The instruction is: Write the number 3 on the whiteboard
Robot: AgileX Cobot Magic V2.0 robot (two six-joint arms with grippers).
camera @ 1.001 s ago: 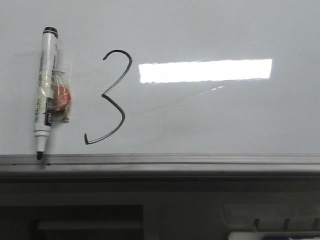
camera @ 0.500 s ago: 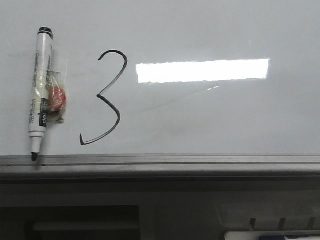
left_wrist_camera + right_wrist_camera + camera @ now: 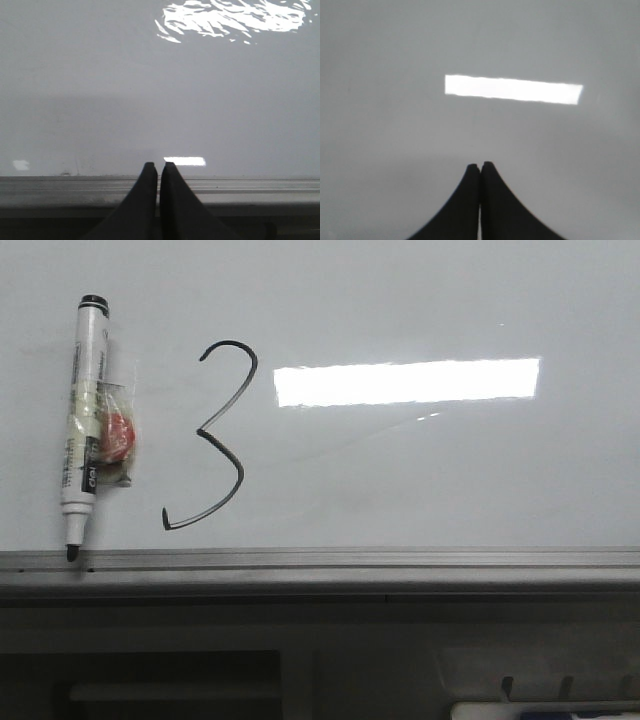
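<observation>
Whiteboard (image 3: 420, 480) is lying flat beyond its grey rail (image 3: 320, 565), looking rigid and slick. Marker (image 3: 82, 420), light and slim, is resting beside the number 3 (image 3: 215, 435); I'd be gripping its barrel. Left gripper (image 3: 158, 167) and right gripper (image 3: 480, 167) are sitting closed, holding nothing.

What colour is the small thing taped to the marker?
Red, under clear wrap; the front view shows it best.

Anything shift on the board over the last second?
In the front view the marker, the 3 and the light reflection all sit slightly left of where they were a second ago, together, so it looks like a view shift. The 3's shape is unchanged; the marker lies beside it.
</observation>
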